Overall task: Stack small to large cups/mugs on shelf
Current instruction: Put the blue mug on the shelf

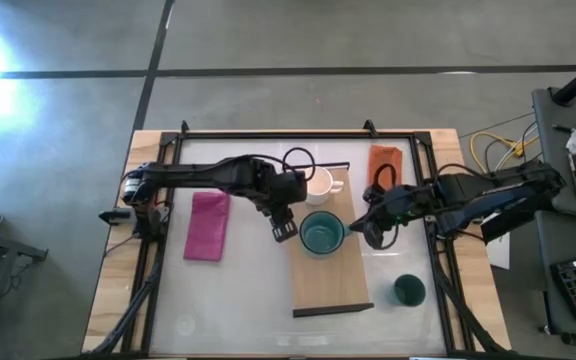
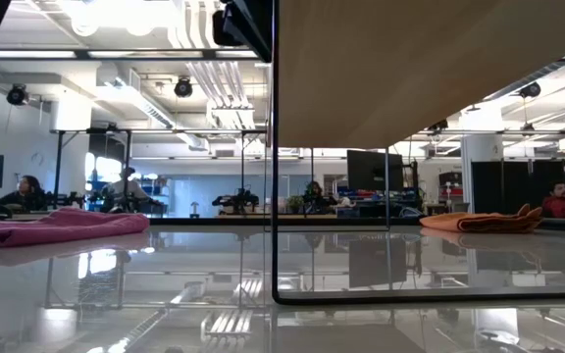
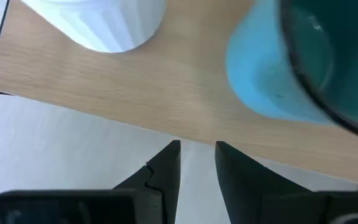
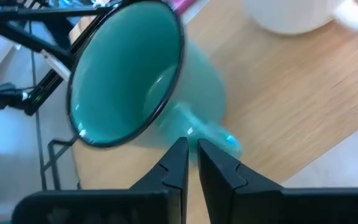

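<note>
The light-wood shelf (image 1: pixel 330 275) stands raised above the table. On it stand the white mug (image 1: pixel 318 183), at its far end, and the teal-green mug (image 1: pixel 321 232), just nearer. The dark green cup (image 1: pixel 409 290) stands on the table, right of the shelf. My left gripper (image 1: pixel 284 232) hovers at the shelf's left edge (image 3: pixel 104 118), beside the teal mug (image 3: pixel 278 74). It is empty, with a narrow gap between its fingers. My right gripper (image 1: pixel 363 228) is shut, just right of the teal mug. My right gripper (image 4: pixel 192 146) has its shut fingertips right at the teal mug's handle (image 4: pixel 219 135), coming from the table's right. I cannot tell whether they touch it. The mug stands on the shelf.
A magenta cloth (image 1: pixel 208 225) lies left of the shelf and an orange cloth (image 1: pixel 384 163) at the far right. Black frame rails (image 1: pixel 268 131) run along the table's edges. In the low view the shelf's black rail (image 2: pixel 275 196) stands close ahead.
</note>
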Controlling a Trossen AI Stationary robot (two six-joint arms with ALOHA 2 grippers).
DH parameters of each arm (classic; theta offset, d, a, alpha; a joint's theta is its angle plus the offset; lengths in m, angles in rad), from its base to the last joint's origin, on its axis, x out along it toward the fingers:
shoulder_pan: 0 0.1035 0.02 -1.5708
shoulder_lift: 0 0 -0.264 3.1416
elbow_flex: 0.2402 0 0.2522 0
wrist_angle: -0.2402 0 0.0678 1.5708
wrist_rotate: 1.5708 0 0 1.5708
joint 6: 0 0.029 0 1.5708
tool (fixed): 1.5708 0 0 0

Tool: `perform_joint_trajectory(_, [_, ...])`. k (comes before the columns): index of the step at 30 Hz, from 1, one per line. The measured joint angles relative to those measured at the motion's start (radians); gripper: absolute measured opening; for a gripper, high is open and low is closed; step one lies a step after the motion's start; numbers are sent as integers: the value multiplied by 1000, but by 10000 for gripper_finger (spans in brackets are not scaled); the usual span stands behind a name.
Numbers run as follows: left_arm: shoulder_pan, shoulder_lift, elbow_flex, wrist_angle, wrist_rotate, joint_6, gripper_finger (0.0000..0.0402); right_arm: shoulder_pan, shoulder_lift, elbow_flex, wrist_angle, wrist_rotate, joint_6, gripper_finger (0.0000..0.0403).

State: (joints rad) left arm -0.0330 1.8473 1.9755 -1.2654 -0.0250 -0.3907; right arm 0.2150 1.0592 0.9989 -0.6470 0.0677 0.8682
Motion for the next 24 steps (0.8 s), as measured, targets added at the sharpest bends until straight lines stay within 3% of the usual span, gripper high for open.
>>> perform_joint_trajectory(7, [-45, -32, 0, 10, 43, -54, 86, 7, -8, -1, -15, 5, -4, 29])
perform_joint_trajectory(13, [-62, -30, -12, 151, 78, -72, 86, 7, -15, -1, -30, 4, 2, 29])
perform_joint_trajectory(24, [-56, -42, -137, 229, 70, -75, 86, 9, -18, -1, -30, 3, 38, 29])
